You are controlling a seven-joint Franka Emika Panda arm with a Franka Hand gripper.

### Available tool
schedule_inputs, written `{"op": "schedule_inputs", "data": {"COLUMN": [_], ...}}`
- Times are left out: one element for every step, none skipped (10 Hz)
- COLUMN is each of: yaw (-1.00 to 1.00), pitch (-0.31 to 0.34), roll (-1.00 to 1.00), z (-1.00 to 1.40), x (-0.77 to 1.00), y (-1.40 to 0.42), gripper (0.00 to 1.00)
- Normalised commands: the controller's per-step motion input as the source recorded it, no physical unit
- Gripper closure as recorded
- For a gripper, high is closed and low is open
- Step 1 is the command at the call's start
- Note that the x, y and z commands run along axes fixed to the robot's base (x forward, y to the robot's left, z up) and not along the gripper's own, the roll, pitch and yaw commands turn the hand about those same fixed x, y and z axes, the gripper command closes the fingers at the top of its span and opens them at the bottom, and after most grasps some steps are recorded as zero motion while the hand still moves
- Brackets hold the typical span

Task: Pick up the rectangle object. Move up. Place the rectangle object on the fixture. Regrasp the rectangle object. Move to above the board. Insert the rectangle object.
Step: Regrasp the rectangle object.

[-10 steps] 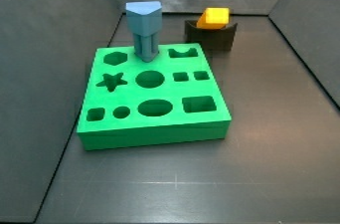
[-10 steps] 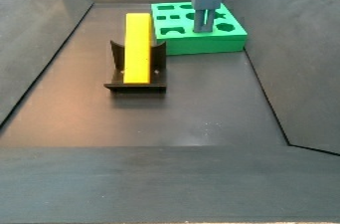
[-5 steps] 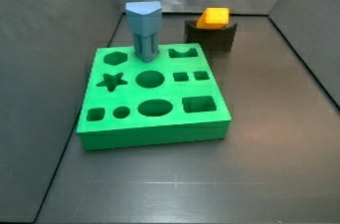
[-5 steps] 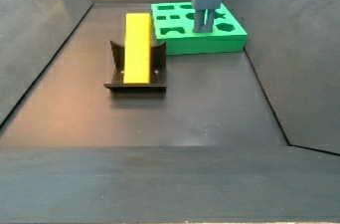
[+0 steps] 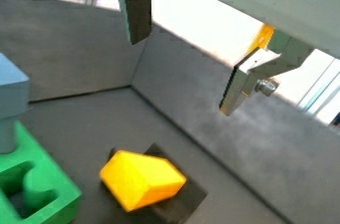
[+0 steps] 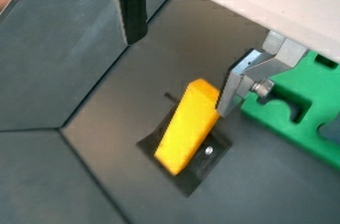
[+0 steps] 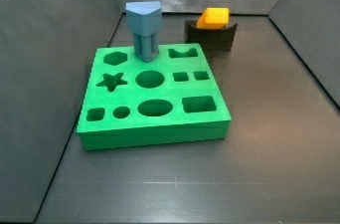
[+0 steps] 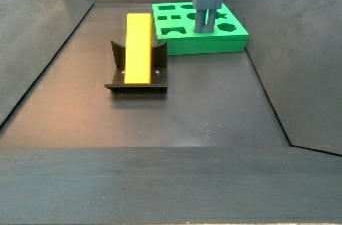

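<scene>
The orange-yellow rectangle object (image 8: 138, 44) lies lengthwise in the notch of the dark fixture (image 8: 136, 86), and from a side view it shows end-on (image 7: 214, 17) on the fixture (image 7: 213, 37). The gripper (image 6: 181, 74) hangs above it, open, with nothing between its fingers; the block (image 6: 189, 123) and the fixture (image 6: 200, 168) lie below the gap. A wrist view shows the gripper (image 5: 182, 74) open over the block's end (image 5: 142, 178). The green board (image 7: 153, 104) lies beside the fixture. Neither side view shows the gripper.
A blue pentagon-topped peg (image 7: 143, 31) stands upright in a hole at the board's edge (image 8: 221, 39), also seen as a peg (image 8: 207, 4) nearest the fixture's side. Grey sloping walls (image 8: 47, 49) enclose the dark floor.
</scene>
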Motion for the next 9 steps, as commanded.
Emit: {"op": "schedule_inputs", "data": {"yaw": [0.13, 0.17, 0.21, 0.24, 0.26, 0.27, 0.27, 0.26, 0.25], "pitch": [0.196, 0.225, 0.247, 0.232, 0.198, 0.15, 0.116, 0.082, 0.045], "roll": [1.0, 1.0, 1.0, 0.89, 0.72, 0.51, 0.35, 0.25, 0.2], "z": [-0.01, -0.02, -0.01, -0.02, -0.02, -0.02, -0.02, -0.01, -0.01], "x": [0.15, 0.17, 0.19, 0.21, 0.24, 0.27, 0.29, 0.31, 0.31], "y": [-0.05, -0.05, -0.06, -0.06, -0.06, -0.06, -0.06, -0.05, -0.05], "gripper": [0.0, 0.0, 0.0, 0.0, 0.0, 0.0, 0.0, 0.0, 0.0]}}
